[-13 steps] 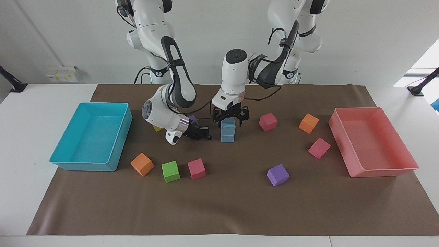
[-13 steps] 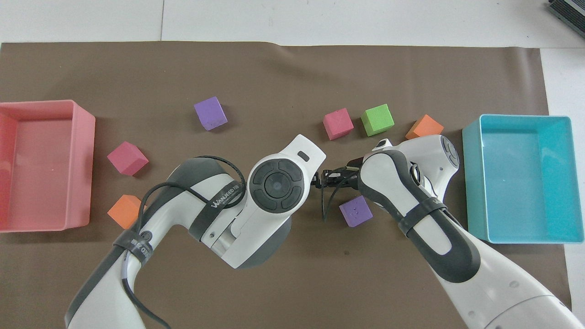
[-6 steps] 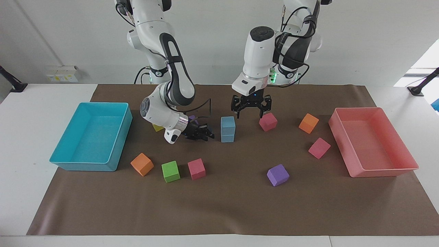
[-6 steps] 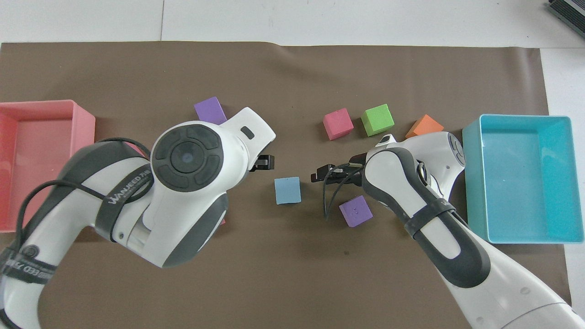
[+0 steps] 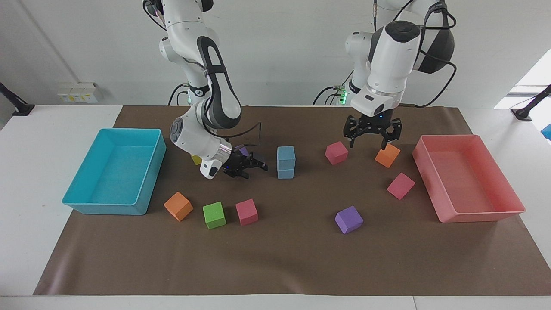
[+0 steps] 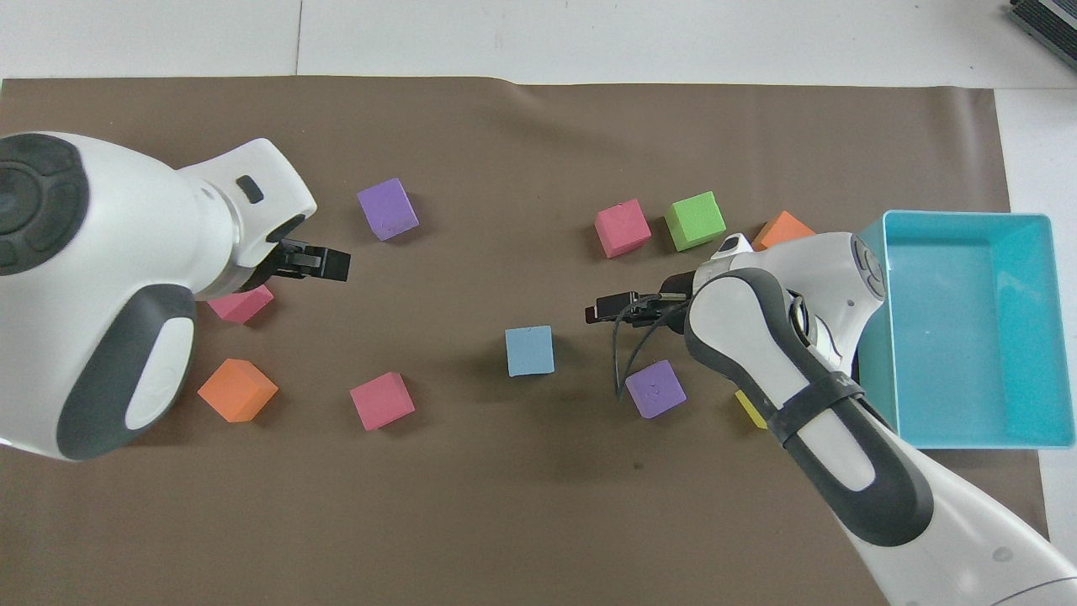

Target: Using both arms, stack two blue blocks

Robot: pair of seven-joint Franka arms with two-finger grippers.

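The right gripper (image 5: 245,165) hangs low at nine o'clock of the two blue blocks (image 5: 286,162), fingers apart, holding nothing. The stack stands free mid-mat, so both arms can clear. At two o'clock, the left gripper (image 5: 372,134), fingers spread and empty, hovers high over the mat between a purple and a pink cube.

Brown mat (image 5: 275,258), centre.
Cyan tray (image 5: 82,202), 9 o'clock in the facing view.
Pink tray (image 5: 482,213), 3 o'clock.
Orange cube (image 5: 178,206), green cube (image 5: 214,215), pink cube (image 5: 246,212): row at 7 o'clock.
Purple cube (image 5: 348,219), 5 o'clock.
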